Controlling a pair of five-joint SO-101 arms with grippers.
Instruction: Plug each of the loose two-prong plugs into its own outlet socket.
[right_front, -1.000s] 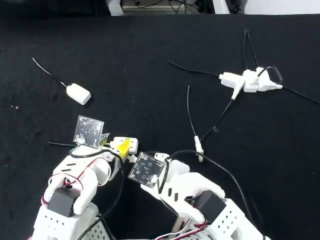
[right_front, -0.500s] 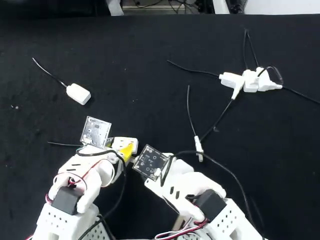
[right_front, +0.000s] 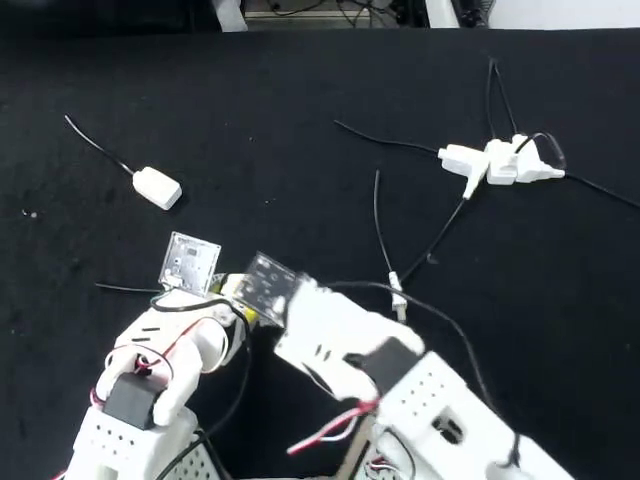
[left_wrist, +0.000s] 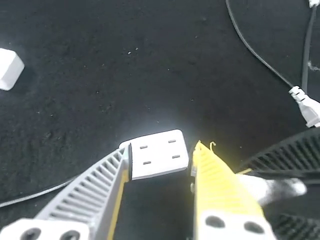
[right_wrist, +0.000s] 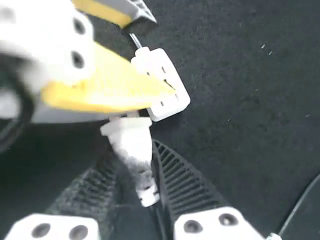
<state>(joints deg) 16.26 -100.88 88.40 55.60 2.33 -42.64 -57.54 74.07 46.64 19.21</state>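
Note:
My left gripper (left_wrist: 161, 149) holds a white outlet block (left_wrist: 156, 160) with two pairs of slots, pinched between its grey and yellow fingers (left_wrist: 215, 175) just above the black table. My right gripper (right_wrist: 135, 150) is shut on a white two-prong plug (right_wrist: 131, 145), prongs facing the outlet block (right_wrist: 162, 85) and very near it. The left arm's yellow finger (right_wrist: 100, 85) crosses in front. From above, both arms meet at the front left, left gripper (right_front: 238, 298) beside the right arm (right_front: 330, 335).
A white adapter (right_front: 157, 187) with a thin wire lies at the far left. A cluster of white plugs and sockets (right_front: 500, 160) with cables sits at the back right. A small plug (right_front: 398, 295) on a black cable lies just right of the arms.
The right gripper has turned, keeping its plug close to the outlet block. The left arm shifted slightly earlier, then kept still.

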